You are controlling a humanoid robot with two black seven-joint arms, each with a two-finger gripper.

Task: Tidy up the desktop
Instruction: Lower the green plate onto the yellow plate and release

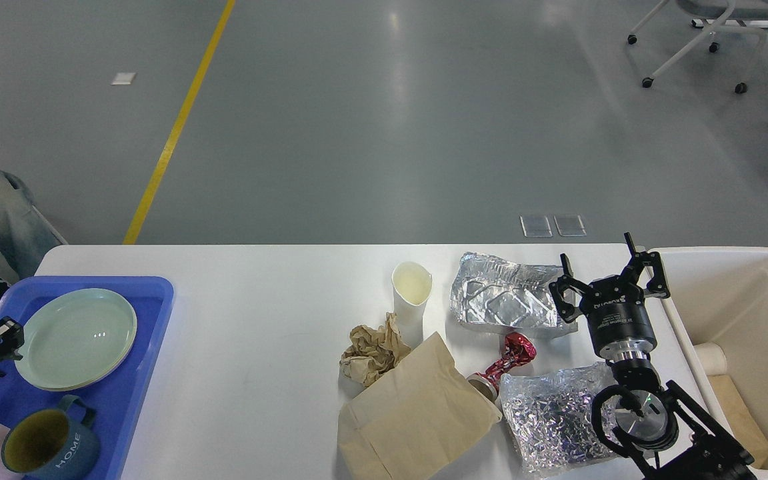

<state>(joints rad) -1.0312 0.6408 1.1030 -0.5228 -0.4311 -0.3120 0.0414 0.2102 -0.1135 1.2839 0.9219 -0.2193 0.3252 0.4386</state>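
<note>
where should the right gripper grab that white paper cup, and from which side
Probably by the cup wall just below the rim, coming from the right. The white paper cup stands upright with its rim pinched out of round. The crumpled brown paper and the brown paper bag crowd its base on the near side, while its right side is clear. The right gripper, open, is already on that side.

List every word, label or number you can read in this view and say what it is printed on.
"HOME": on the side of the blue mug in the blue tray.
White lettering on the right hand wrist housing: too small to read.
Nothing else carries readable text.
</note>
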